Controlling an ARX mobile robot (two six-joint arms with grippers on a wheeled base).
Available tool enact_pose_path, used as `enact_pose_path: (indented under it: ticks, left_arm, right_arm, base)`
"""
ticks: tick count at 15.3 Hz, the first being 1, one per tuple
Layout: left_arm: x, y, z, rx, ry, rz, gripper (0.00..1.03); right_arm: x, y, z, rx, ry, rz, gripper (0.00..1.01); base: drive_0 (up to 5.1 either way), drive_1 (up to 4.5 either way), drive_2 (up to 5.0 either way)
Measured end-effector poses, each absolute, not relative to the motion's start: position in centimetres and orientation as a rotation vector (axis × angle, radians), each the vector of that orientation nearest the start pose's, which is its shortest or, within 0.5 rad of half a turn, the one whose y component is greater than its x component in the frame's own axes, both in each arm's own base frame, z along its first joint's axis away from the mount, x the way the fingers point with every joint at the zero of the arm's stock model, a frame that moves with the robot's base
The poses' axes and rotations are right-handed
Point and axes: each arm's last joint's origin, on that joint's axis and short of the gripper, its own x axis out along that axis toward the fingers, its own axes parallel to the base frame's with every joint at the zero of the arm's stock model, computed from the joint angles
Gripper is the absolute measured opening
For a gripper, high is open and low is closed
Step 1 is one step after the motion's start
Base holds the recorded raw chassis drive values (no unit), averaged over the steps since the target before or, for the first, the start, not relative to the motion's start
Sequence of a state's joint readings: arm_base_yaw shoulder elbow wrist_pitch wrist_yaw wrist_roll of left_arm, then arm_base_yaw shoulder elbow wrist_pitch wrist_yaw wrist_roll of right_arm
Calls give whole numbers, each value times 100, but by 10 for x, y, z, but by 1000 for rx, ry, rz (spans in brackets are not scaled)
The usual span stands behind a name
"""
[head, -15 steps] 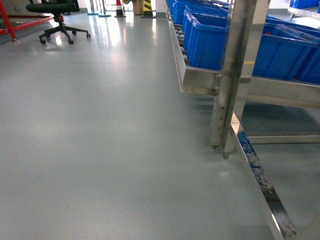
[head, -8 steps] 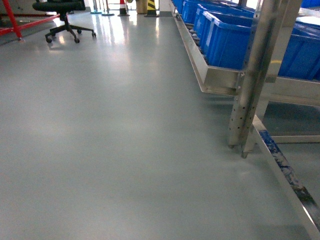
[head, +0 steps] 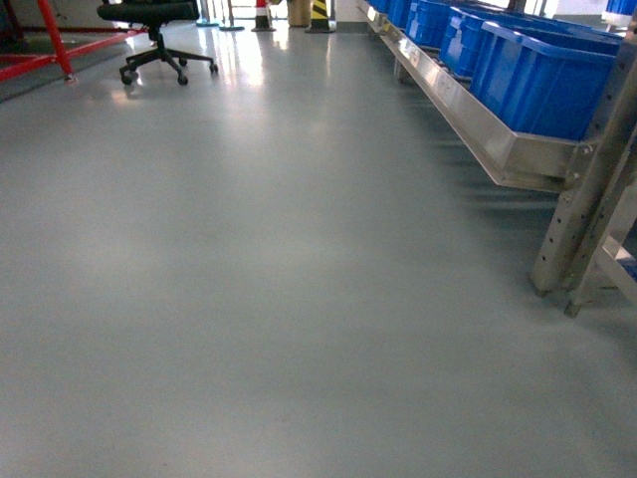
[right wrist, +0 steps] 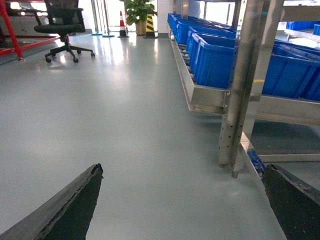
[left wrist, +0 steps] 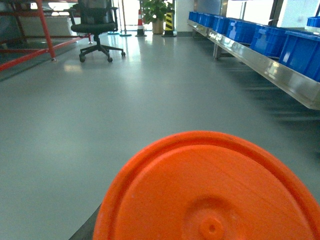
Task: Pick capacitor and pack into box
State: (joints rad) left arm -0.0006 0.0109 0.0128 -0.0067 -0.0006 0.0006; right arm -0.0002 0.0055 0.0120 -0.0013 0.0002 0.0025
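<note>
Facing bare floor (head: 259,279) beside blue bins (head: 537,75), the right gripper (right wrist: 182,210) spreads its fingers (right wrist: 70,205) empty; the left gripper holds an orange disc (left wrist: 210,192).

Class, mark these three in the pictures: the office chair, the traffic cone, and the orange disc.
office chair (head: 154,12): head view, on the black seat.
traffic cone (right wrist: 122,24): right wrist view, on its red-and-white body.
orange disc (left wrist: 210,192): left wrist view, on its flat face.

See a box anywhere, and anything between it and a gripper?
Blue boxes show at the right, with a metal post partly between them and the right gripper. The right gripper hangs open over bare floor; an orange disc blocks much of the left wrist view.
</note>
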Motion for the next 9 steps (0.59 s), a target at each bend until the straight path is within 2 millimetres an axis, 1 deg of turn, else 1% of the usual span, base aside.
enact_pose_path:
  ticks: [9]
  left_arm:
    - [98, 0, 166, 1, 4, -1, 43]
  right_arm:
    - [97, 0, 166, 2, 1, -1, 98]
  base:
    - [-502, 243, 243]
